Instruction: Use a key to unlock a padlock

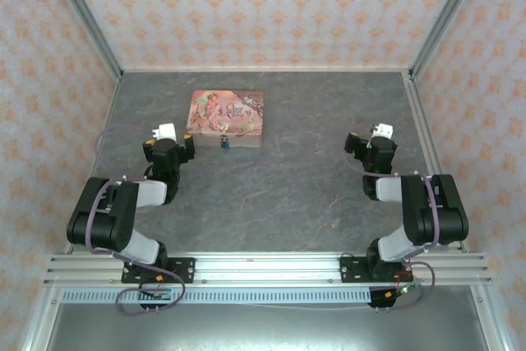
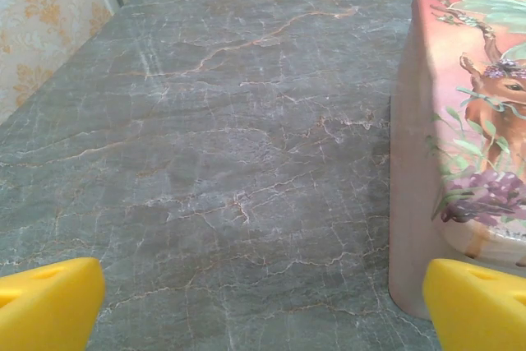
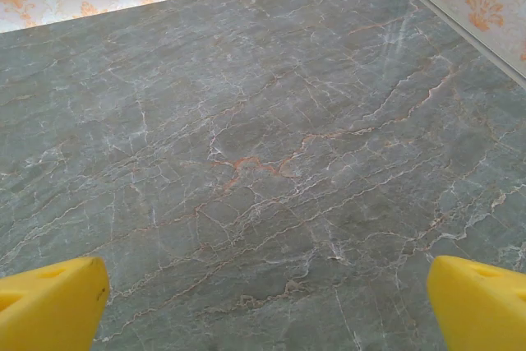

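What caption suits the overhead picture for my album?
Both open, the left gripper and right gripper poised over a grey table; a tiny blue padlock fronts the pink box.

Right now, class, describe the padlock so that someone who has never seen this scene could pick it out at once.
Find the grey marbled table, then the pink picture-printed box lying towards its far side, left of centre. At the middle of the box's near side sits the padlock: tiny and blue-teal against the pink, far smaller than the box.

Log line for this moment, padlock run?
left end effector: open, beside box | right end effector: open, over table | padlock: at box front, untouched
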